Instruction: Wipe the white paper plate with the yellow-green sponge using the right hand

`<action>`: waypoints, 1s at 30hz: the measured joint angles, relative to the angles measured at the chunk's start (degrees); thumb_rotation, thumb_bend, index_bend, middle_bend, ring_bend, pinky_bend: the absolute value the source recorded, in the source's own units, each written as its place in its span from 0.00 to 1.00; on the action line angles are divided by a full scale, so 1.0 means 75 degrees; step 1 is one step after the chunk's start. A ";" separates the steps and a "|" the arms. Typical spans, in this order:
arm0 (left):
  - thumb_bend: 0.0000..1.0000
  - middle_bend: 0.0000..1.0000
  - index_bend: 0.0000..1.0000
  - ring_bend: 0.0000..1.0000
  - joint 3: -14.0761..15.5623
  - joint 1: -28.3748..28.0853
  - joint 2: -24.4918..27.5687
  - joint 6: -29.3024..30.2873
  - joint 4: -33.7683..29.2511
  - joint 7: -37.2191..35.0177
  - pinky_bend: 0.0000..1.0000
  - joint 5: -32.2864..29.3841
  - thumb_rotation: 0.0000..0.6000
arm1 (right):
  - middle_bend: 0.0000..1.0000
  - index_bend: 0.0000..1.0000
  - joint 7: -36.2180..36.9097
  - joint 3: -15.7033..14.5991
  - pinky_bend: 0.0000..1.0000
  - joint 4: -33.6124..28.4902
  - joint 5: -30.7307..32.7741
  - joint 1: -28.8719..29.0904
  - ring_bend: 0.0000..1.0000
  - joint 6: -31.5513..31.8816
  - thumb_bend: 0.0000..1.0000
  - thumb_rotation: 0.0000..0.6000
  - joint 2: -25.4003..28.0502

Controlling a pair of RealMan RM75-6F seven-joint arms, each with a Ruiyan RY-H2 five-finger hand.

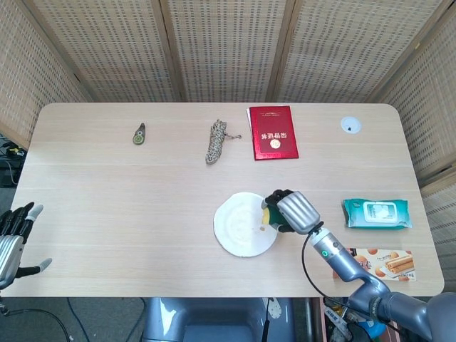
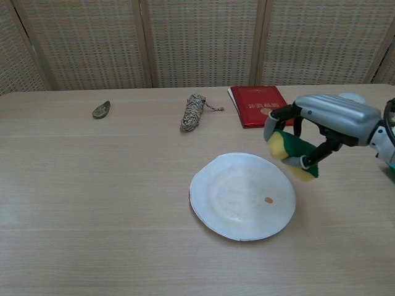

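The white paper plate (image 1: pixel 241 224) (image 2: pixel 237 195) lies at the table's middle front, with a small brown speck (image 2: pixel 268 200) near its right side. My right hand (image 1: pixel 291 211) (image 2: pixel 321 123) holds the yellow-green sponge (image 1: pixel 266 214) (image 2: pixel 291 152) in the air over the plate's right rim, fingers wrapped around it. The sponge's yellow end points toward the plate. My left hand (image 1: pixel 13 239) hangs off the table's front left corner with fingers apart and nothing in them; the chest view does not show it.
A red booklet (image 1: pixel 272 132) (image 2: pixel 262 105), a coiled rope (image 1: pixel 216 140) (image 2: pixel 194 111) and a small olive object (image 1: pixel 139 133) (image 2: pixel 101 110) lie along the far side. A teal wipes pack (image 1: pixel 376 213) and a snack packet (image 1: pixel 388 262) sit at the right edge. A white disc (image 1: pixel 350 125) is at the far right.
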 measured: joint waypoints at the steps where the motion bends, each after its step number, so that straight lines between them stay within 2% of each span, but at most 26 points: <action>1: 0.00 0.00 0.00 0.00 -0.0003 -0.0012 -0.0002 -0.0021 -0.0001 0.0006 0.00 -0.0016 1.00 | 0.47 0.42 0.0023 -0.0025 0.44 0.0002 -0.0073 0.0076 0.34 0.0034 0.31 1.00 -0.0057; 5: 0.00 0.00 0.00 0.00 -0.0020 -0.0046 -0.0008 -0.0080 -0.0011 0.0028 0.00 -0.0093 1.00 | 0.48 0.43 0.0110 -0.0081 0.43 0.0195 -0.0199 0.0295 0.35 -0.0049 0.31 1.00 -0.0343; 16: 0.00 0.00 0.00 0.00 -0.0050 -0.0139 -0.0018 -0.0253 0.0005 0.0077 0.00 -0.0287 1.00 | 0.49 0.43 0.0450 -0.0321 0.42 0.1364 -0.0202 0.0655 0.35 -0.0513 0.31 1.00 -0.1362; 30: 0.00 0.00 0.00 0.00 -0.0035 -0.0190 -0.0003 -0.0312 -0.0020 0.0091 0.00 -0.0328 1.00 | 0.49 0.43 0.1021 -0.0415 0.42 0.1731 0.0128 0.0568 0.35 -0.0576 0.31 1.00 -0.1733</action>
